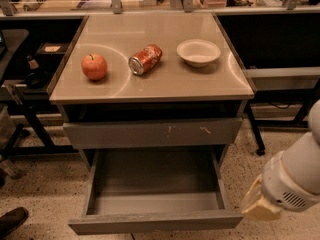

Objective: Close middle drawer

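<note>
The middle drawer (155, 184) stands pulled far out of the grey cabinet, its grey box interior empty and its plain front panel (155, 222) near the bottom of the view. Above it is the shut drawer front with pale scratch marks (150, 132). My gripper (260, 207) shows as a beige end on the white arm at the lower right, just right of the open drawer's front right corner and apart from it.
On the cabinet top (150, 84) sit a red apple (94, 66), a red can lying on its side (145, 59) and a white bowl (198, 52). Dark shelving flanks the cabinet. A shoe (12, 220) is at the lower left on the speckled floor.
</note>
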### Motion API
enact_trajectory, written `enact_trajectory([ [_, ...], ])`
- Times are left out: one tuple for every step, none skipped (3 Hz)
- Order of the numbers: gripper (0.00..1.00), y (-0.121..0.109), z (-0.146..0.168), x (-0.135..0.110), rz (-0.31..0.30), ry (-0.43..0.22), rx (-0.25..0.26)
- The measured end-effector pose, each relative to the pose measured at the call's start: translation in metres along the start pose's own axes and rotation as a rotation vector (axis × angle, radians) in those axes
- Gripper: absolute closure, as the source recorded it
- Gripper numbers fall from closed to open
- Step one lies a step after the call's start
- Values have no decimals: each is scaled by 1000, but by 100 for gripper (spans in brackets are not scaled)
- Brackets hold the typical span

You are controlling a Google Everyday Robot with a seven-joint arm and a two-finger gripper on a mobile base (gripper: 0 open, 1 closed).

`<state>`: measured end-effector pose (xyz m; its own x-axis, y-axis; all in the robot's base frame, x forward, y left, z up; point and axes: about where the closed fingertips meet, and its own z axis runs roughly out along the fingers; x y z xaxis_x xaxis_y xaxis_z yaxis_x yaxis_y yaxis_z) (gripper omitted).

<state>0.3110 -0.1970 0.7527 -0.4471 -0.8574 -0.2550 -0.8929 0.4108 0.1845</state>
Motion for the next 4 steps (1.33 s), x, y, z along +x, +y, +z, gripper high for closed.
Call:
enact_trajectory([
  [100, 4, 53, 5, 42, -36, -36],
  [100, 9, 96, 5, 74, -64, -92],
  [100, 8, 100, 6, 77, -66, -95],
  [100, 13, 115, 8, 95, -78, -114],
])
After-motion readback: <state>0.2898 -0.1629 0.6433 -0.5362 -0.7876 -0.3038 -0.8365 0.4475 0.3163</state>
